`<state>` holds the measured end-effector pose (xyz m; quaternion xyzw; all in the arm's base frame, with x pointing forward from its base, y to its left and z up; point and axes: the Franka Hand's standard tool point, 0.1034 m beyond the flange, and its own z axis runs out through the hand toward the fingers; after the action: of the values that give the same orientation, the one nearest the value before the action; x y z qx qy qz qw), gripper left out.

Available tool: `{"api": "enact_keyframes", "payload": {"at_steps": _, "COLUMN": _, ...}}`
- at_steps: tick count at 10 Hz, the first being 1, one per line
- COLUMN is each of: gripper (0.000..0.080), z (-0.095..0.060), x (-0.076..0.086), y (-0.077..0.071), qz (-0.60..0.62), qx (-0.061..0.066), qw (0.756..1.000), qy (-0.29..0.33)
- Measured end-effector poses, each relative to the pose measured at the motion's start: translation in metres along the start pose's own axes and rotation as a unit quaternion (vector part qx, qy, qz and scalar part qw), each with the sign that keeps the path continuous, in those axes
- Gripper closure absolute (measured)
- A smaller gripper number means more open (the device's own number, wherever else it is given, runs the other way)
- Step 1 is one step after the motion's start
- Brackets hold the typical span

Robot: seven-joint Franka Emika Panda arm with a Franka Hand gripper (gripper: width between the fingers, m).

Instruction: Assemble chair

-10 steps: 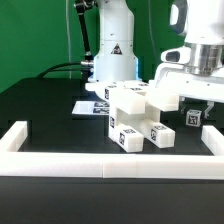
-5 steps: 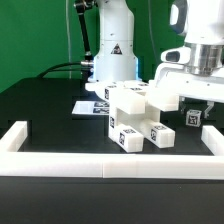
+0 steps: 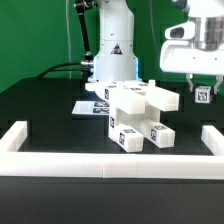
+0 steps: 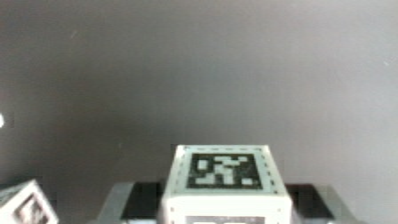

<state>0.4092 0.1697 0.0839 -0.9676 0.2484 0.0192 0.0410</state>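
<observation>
The gripper (image 3: 203, 88) is pinching a small tagged block (image 3: 203, 97) aloft at the exterior view's right, while the chair (image 3: 135, 115) is sitting mid-scene on the table (image 3: 40, 112), looking partly built, this block apparently awaiting fitting.

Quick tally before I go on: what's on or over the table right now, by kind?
Part-built chair: 1
Loose piece, clamped in the gripper: 1
Marker board: 1
Border wall: 1
Total: 4
</observation>
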Motion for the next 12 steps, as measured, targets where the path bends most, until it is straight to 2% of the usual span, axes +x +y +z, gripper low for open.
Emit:
{"api": "enact_keyframes", "payload": {"at_steps": 4, "gripper": 0.0511, "z": -0.001, "x": 0.005, "y": 0.002, "qz": 0.004, "qx": 0.000, "qw": 1.000, "qy": 0.000}}
{"api": "enact_keyframes", "payload": {"at_steps": 5, "gripper": 0.0511, "z": -0.004, "x": 0.014, "y": 0.012, "qz": -0.030, "qx": -0.009, "qw": 1.000, "qy": -0.001}}
{"api": "enact_keyframes", "payload": {"at_steps": 6, "gripper": 0.0511, "z": -0.017, "x": 0.025, "y": 0.017, "qz": -0.047, "qx": -0.011, "qw": 0.999, "qy": -0.010}}
{"api": "enact_keyframes", "payload": {"at_steps": 7, "gripper": 0.0511, "z": -0.035, "x": 0.042, "y": 0.019, "qz": -0.066, "qx": -0.006, "qw": 0.998, "qy": -0.009}}
{"api": "enact_keyframes", "payload": {"at_steps": 8, "gripper": 0.0511, "z": -0.045, "x": 0.059, "y": 0.020, "qz": -0.081, "qx": -0.002, "qw": 0.997, "qy": 0.001}}
{"api": "enact_keyframes", "payload": {"at_steps": 12, "gripper": 0.0511, "z": -0.041, "x": 0.055, "y": 0.021, "qz": -0.075, "qx": -0.004, "qw": 0.997, "qy": 0.000}}
